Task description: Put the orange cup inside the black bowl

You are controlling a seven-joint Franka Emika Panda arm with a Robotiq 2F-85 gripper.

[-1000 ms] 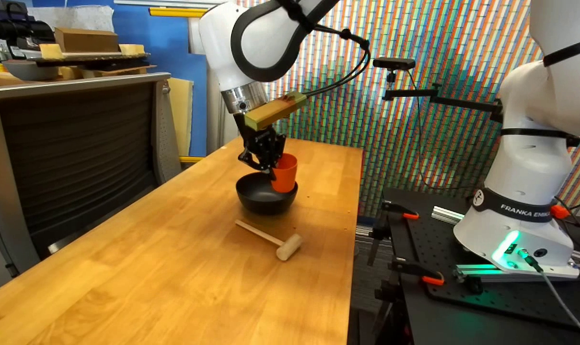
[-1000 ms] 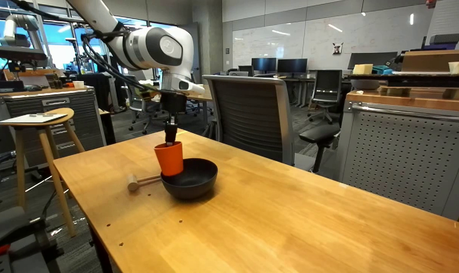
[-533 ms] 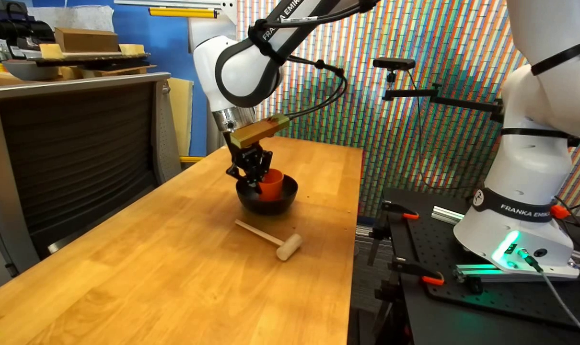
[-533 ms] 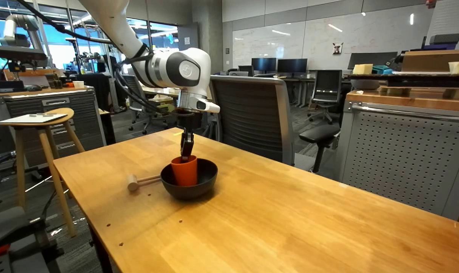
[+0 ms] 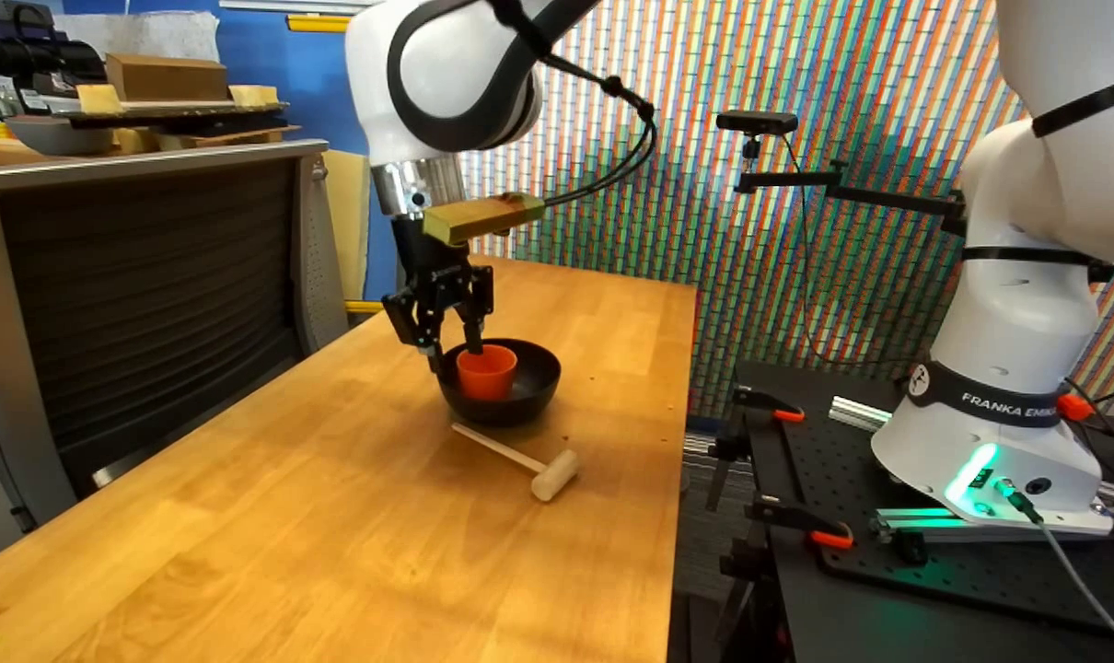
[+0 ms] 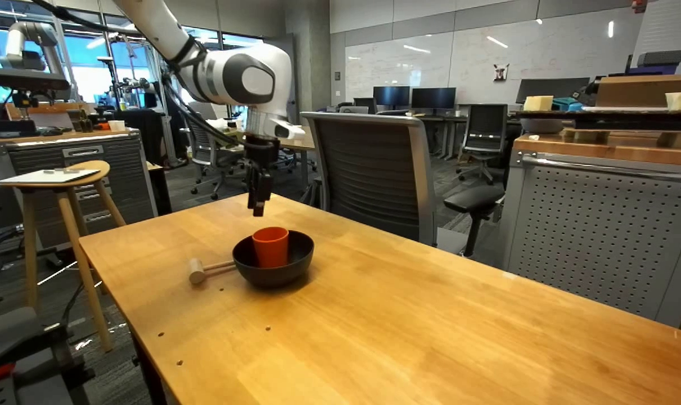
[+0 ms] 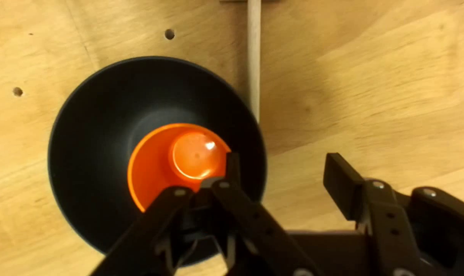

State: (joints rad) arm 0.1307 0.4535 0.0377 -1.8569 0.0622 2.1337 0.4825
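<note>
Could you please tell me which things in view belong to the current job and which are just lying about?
Belongs to the job:
orange cup
black bowl, with the cup inside
gripper, open

Just lying about:
wooden mallet
brown box
stool
office chair

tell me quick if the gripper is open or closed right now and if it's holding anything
Gripper: open, holding nothing; the orange cup sits free of it inside the black bowl.

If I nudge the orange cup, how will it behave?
The orange cup narrows toward its base, so it could tip. Shiny spots inside it suggest smooth, perhaps slippery plastic. The black bowl around it would probably stop it rolling away.
</note>
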